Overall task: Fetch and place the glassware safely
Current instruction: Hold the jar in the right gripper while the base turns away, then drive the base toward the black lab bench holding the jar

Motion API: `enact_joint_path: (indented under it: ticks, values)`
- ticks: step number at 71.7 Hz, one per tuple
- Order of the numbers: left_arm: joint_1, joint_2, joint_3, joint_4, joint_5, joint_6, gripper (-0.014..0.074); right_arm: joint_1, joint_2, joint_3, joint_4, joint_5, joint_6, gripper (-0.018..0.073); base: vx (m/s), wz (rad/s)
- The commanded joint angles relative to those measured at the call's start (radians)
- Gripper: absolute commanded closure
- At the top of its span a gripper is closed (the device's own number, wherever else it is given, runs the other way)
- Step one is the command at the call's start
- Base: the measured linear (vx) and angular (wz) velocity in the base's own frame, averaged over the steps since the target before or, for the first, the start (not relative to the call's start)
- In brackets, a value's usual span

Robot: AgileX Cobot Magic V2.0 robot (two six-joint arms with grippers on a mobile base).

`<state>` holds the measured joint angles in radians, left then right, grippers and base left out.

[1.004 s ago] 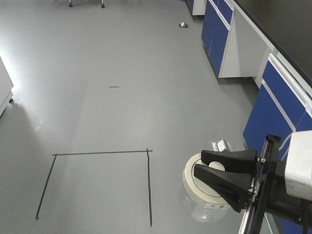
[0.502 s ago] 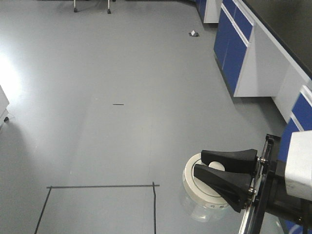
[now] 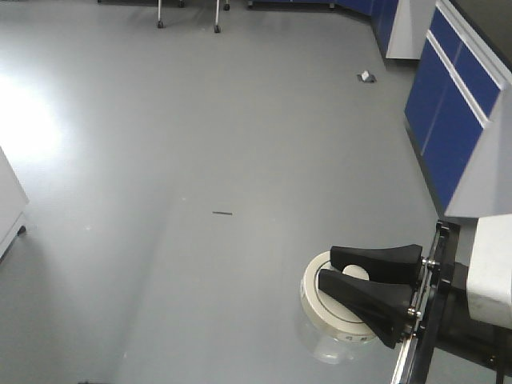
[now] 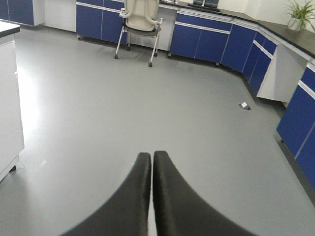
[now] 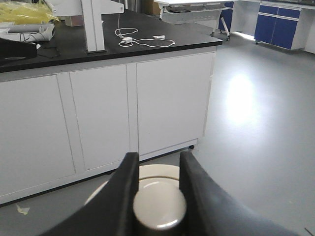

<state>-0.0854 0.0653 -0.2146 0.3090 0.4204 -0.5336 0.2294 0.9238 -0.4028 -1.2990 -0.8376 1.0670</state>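
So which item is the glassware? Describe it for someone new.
Below the blue-fronted cabinets, at lower right of the front view, is the black right gripper. It clamps the knob of a squat clear glass jar with a round off-white lid, the only lidded object above the grey floor.

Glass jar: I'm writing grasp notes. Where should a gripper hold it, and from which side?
The central knob of the lid, approached level across its top: it stands proud and narrow enough for the right gripper, shut on it now.
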Motion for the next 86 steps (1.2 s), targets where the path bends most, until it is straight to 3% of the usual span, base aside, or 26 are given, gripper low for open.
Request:
enact_joint_path:
  ticks: [1, 86]
  values:
    - [0.000, 0.010, -0.027, 0.003, -0.065, -0.008, 0.0603, -0.005, -0.012, -0.027, 0.061, -0.043, -0.009, 0.0560, 0.59, 0.12]
    - [0.000, 0.010, -0.027, 0.003, -0.064, -0.008, 0.0603, -0.005, -0.011, -0.027, 0.061, -0.043, -0.009, 0.0560, 0.68, -0.03]
